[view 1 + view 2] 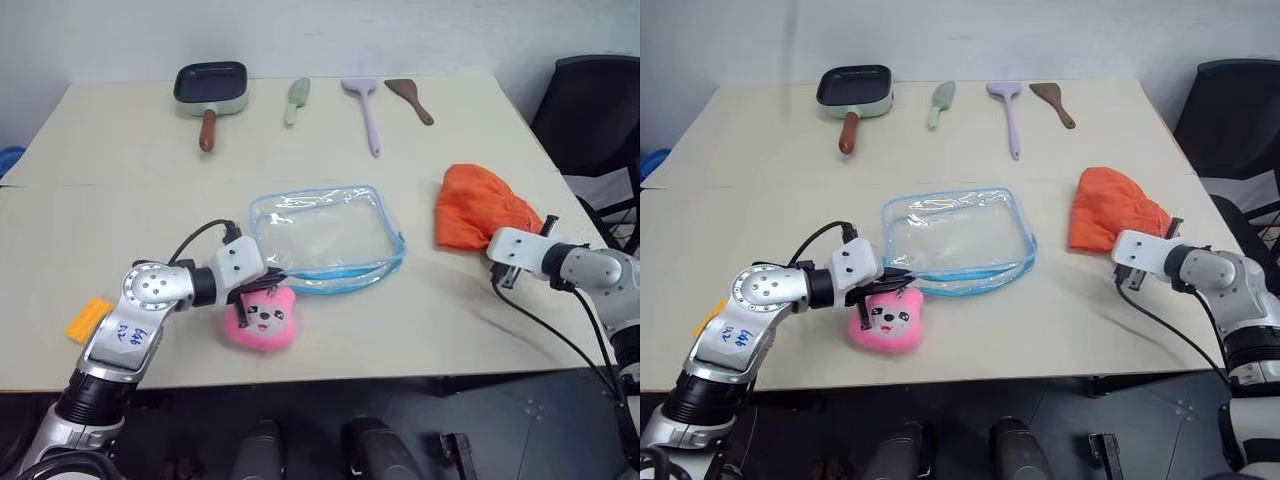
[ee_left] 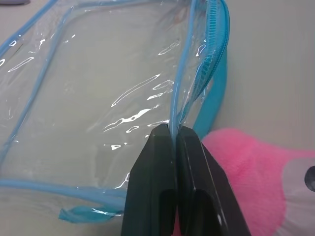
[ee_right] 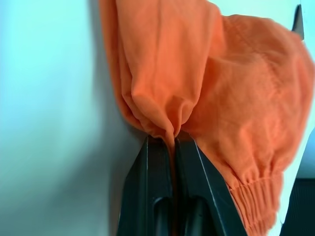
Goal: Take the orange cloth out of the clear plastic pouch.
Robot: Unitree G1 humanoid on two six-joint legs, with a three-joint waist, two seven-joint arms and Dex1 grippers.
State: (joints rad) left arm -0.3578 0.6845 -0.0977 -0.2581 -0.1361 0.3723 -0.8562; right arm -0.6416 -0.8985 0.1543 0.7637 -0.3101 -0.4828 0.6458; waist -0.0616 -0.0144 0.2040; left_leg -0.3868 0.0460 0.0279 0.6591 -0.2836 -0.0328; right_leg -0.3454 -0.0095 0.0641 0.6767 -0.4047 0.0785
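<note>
With the orange cloth (image 3: pixel 216 93) pinched in the right tool (image 3: pixel 173 140) and the clear plastic pouch (image 2: pixel 98 98) edge pinched in the left tool (image 2: pixel 175 132), the cloth is best lowered flat before release.

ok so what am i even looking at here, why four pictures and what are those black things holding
It is a two-armed humanoid robot at a table. The two wide pictures come from cameras in its head, looking down over its arms. The two close-ups come from a camera on each wrist, looking along that arm's black fingers.

The left claw is shut on the edge of the clear plastic pouch, which looks empty, with its pink plush charm beside it. The right claw is shut on a fold of the orange cloth, which lies on the table away from the pouch.

Along the far side of the table: a small pan, three kitchen utensils. Near the left arm: a small orange brick.
</note>
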